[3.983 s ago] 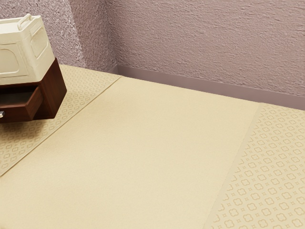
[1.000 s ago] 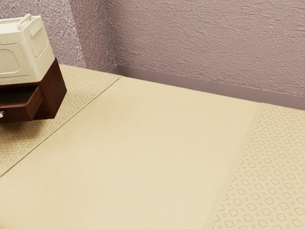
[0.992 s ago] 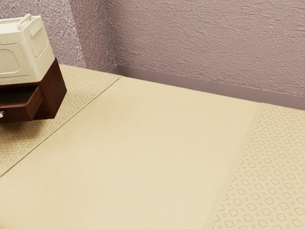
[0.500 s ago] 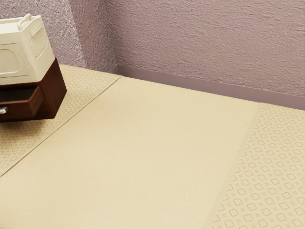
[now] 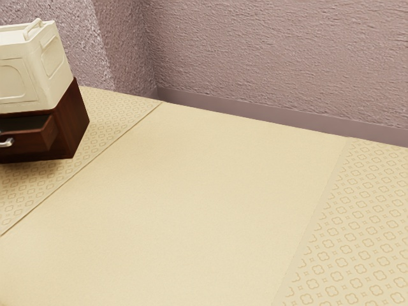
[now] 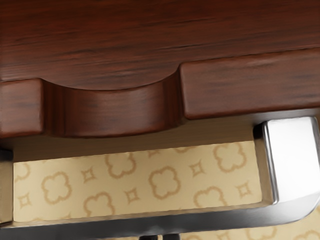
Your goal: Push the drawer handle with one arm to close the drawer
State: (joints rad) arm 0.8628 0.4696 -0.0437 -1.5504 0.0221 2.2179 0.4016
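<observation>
At the exterior view's left edge, the dark brown cabinet [image 5: 73,124] has its drawer [image 5: 29,145] partly open, with a silver handle [image 5: 7,143] on the front. In the wrist view, the drawer's wooden front [image 6: 115,112] shows a curved notch, and the metal handle [image 6: 200,220] runs across below it. My gripper [image 6: 160,237] is at the lower edge of the wrist view, its two dark tips close together beside the outer side of the handle bar. Whether they touch the bar is hard to tell.
A cream crate-like box [image 5: 44,67] with a raised handle stands on top of the cabinet. The pale table [image 5: 191,191] has patterned side bands, and a rough pinkish wall [image 5: 268,57] rises behind it.
The drawer has slid partway into the cabinet since the earlier frames. Its handle has shifted slightly up and toward the exterior view's right. Cabinet and box have stayed put.
</observation>
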